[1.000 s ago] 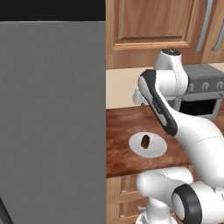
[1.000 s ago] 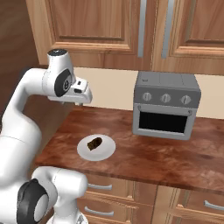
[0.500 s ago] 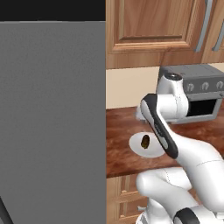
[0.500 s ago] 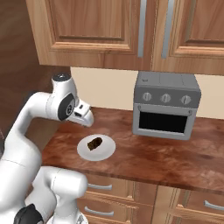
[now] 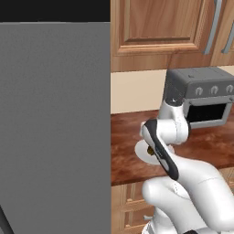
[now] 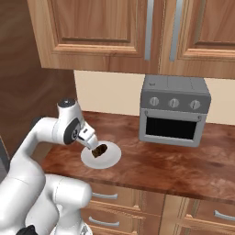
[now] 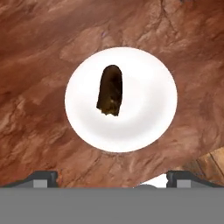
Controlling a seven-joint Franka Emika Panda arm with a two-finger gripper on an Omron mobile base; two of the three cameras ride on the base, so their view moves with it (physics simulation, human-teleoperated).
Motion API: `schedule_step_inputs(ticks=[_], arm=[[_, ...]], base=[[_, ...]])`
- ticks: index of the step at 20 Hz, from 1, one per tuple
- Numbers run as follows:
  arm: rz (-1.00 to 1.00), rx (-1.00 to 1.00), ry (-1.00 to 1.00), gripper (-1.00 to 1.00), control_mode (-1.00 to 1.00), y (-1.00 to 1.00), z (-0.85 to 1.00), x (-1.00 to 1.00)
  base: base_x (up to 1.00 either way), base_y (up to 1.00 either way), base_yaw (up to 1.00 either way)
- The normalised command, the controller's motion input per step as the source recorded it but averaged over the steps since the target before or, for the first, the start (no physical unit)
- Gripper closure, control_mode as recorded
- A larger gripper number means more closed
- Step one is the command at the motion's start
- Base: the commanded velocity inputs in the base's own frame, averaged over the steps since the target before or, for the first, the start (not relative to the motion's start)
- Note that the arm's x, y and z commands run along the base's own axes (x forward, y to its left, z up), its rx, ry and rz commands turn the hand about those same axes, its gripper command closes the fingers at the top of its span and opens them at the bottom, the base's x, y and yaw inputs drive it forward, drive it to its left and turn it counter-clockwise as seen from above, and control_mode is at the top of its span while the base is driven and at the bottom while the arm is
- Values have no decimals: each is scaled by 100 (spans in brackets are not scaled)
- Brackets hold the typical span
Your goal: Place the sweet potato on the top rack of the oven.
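tool (image 7: 112,177) hangs over the worktop (image 7: 39,57) with its two dark finger tips (image 7: 41,177) spread wide apart and nothing between them. just beyond it, in the hand view, the sweet potato (image 7: 110,91) lies on the white round plate (image 7: 144,105), left of the plate's middle and lengthwise along the view, clear of both finger tips. the plate rests flat on the reddish-brown worktop. in the right base view the tool (image 6: 90,145) sits low at the far left edge of the plate (image 6: 109,158), close over the sweet potato (image 6: 99,150); whether it touches the potato cannot be told from there. in the left base view the arm covers the right part of the plate (image 5: 140,150), and a small brown speck of the sweet potato (image 5: 150,150) peeks out beside it. farther back on the worktop, well apart from the plate and to its right, stands a grey toaster oven (image 6: 173,115) with three knobs and a dark window. behind it rise the beige wall and wooden cabinets (image 6: 96,34) above.
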Motion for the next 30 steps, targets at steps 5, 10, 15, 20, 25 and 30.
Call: schedule_step_inputs(ticks=[5, 10, 15, 20, 25, 30], arm=[[-3, 0, 3, -100, -100, -15, -47, 42], [0, 0, 3, -100, -100, -13, -43, 39], [0, 0, 0, -100, -100, -9, -28, 31], [0, 0, 0, -100, -100, 0, -32, 23], [0, 0, 0, -100, -100, 0, -18, 36], [-2, 0, 0, -100, -100, 0, -36, 7]], base=[[0, 0, 0], [0, 0, 0], [0, 0, 0], [0, 0, 0], [0, 0, 0], [0, 0, 0]])
